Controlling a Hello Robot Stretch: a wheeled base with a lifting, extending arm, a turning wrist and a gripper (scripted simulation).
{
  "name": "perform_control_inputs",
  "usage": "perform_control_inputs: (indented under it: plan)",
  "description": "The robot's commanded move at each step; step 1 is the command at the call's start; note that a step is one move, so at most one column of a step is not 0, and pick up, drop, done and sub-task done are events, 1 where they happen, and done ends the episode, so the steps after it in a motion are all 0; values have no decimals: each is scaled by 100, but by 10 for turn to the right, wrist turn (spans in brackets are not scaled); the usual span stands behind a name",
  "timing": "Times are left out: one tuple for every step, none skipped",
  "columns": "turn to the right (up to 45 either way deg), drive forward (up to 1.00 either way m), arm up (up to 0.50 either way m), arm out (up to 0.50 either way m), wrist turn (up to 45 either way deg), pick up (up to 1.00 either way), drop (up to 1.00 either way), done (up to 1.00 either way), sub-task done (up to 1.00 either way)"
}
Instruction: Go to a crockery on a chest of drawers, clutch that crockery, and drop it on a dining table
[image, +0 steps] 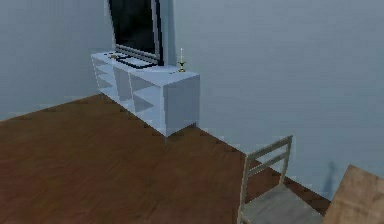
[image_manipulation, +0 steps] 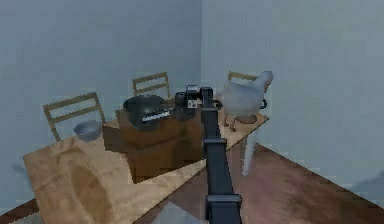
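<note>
A light wooden dining table (image_manipulation: 70, 175) runs across the arm side view, and its corner (image: 362, 200) appears at the forward view's bottom right. A white bird-shaped figurine is at the table's right end, just right of the arm (image_manipulation: 218, 160). The gripper (image_manipulation: 186, 100) sits at the arm's far end, above the table and beside a dark round dish (image_manipulation: 149, 108) on a brown box (image_manipulation: 155, 142). I cannot tell whether the gripper holds anything. A small grey bowl (image_manipulation: 88, 130) rests on the table's left part.
Three wooden chairs (image_manipulation: 74, 110) (image_manipulation: 152, 84) (image_manipulation: 243, 76) stand behind the table against blue-grey walls. Ahead, a white shelf unit (image: 150, 90) carries a television (image: 135, 30) and a small candle (image: 182, 64). Another chair (image: 270, 185) is at the forward view's lower right, on dark wood floor.
</note>
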Motion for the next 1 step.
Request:
perform_control_inputs:
  plan:
    - [0,0,0,0,0,0,100,0,0]
